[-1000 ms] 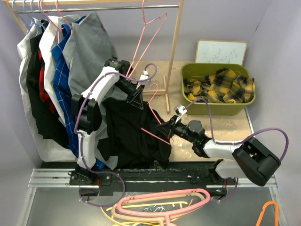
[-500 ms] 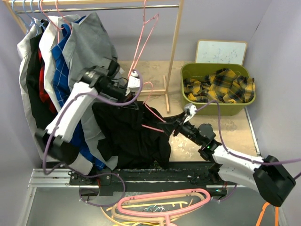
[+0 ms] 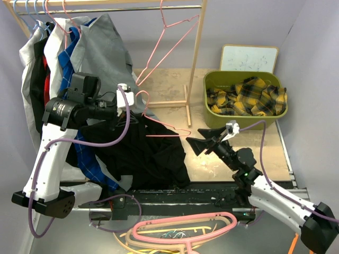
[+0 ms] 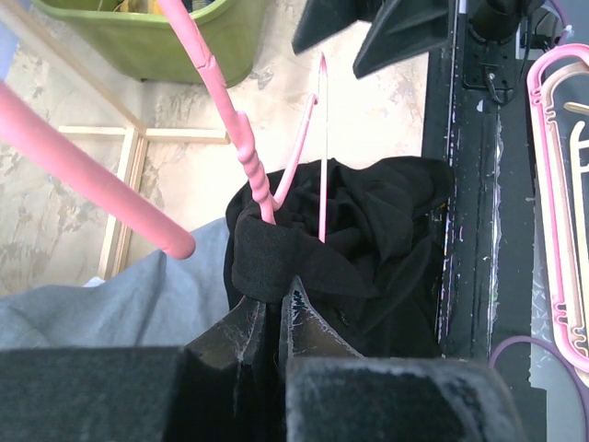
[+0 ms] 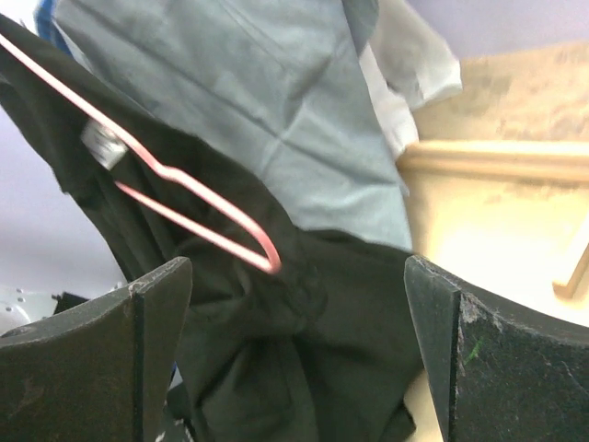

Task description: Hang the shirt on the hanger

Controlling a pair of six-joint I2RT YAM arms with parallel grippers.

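The black shirt (image 3: 148, 156) hangs bunched from my left gripper (image 3: 126, 114), which is shut on its collar cloth (image 4: 276, 258). The thin pink hanger (image 3: 159, 124) has its neck (image 4: 247, 152) going down into the collar, and its hook rises beside my left gripper. One hanger arm pokes out of the shirt toward the right. My right gripper (image 3: 204, 142) stands wide open just right of that arm's tip (image 5: 269, 261), apart from it, with the shirt (image 5: 304, 368) beyond its fingers (image 5: 147, 350).
A wooden clothes rack (image 3: 197, 58) carries a spare pink hanger (image 3: 169, 37) and hung clothes, among them a grey shirt (image 3: 100, 53). A green bin (image 3: 212, 79) with yellow plaid cloth sits at the right, and a whiteboard (image 3: 249, 57) stands behind it. Loose hangers (image 3: 180, 230) lie near the arm bases.
My right gripper has opened, let go of the hanger's arm and backed off to the right. My left arm has swung left, carrying the shirt collar and hanger.
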